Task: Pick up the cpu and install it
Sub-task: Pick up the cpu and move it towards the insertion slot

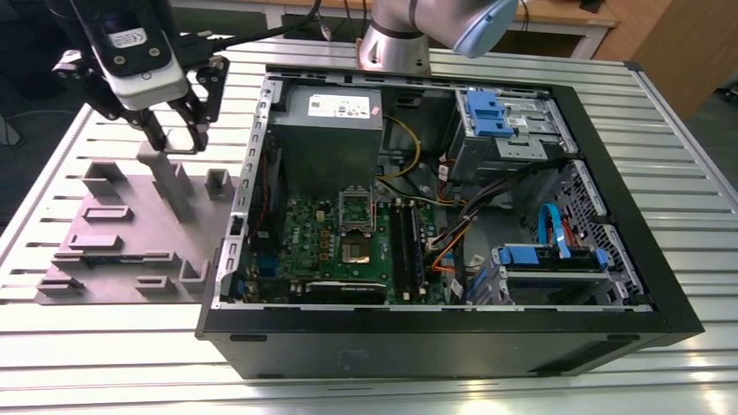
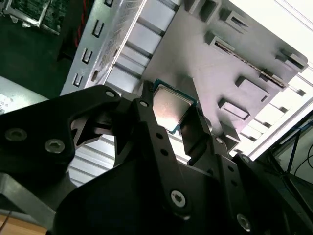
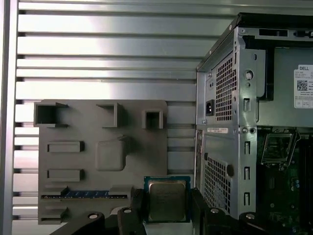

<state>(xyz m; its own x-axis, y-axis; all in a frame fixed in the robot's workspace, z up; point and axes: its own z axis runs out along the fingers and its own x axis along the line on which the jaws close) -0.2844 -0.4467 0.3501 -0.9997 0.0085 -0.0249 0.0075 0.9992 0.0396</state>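
The cpu, a small square chip with a pale silver top and green rim, sits between my two black fingers. My gripper is shut on the cpu's two opposite edges, well above the far end of the grey fixture tray. In the second wrist view the cpu again lies clamped in the gripper over the tray. In the exterior view the gripper hangs over the tray's far end, at the left of the open computer case. The green board's socket lies inside the case.
A grey power-supply box fills the case's far corner, with blue drive brackets and bundled cables to the exterior view's right. The tray's raised blocks stand below the gripper. A memory stick lies in a tray slot.
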